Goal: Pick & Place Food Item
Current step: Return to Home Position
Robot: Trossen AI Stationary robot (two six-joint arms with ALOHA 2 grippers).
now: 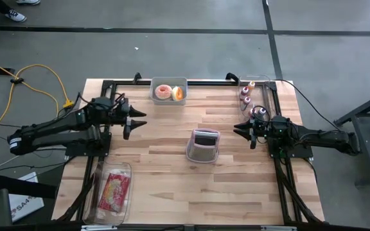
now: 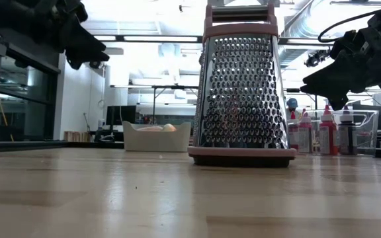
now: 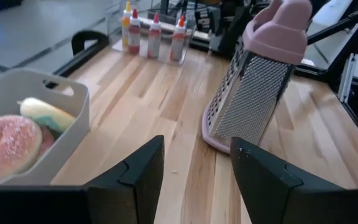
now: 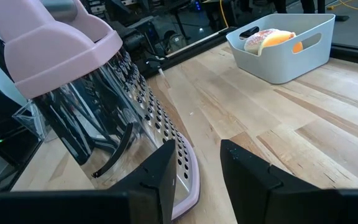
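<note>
1. So, your donuts (image 1: 170, 92) sat inside the gray bin (image 4: 278, 65) at the table's far edge, nearer the left gripper (image 1: 138, 120) than the right gripper (image 1: 239, 129).
2. Both pincers hung spread and empty above the tabletop, facing each other.
3. A grater (image 1: 203, 146) stood upright between them, closer to the right one. I'd guess pulling straight back clears it.
4. Sauce bottles (image 1: 246, 95) stood just beside the right arm, so watch those.

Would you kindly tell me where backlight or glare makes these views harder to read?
Low view: bright ceiling lights behind turn the left end effector and right end effector, both raised above the table, into silhouettes; the box grater glints. High view: even light, only faint shadows on the table. Wrist views: no strong glare.
</note>
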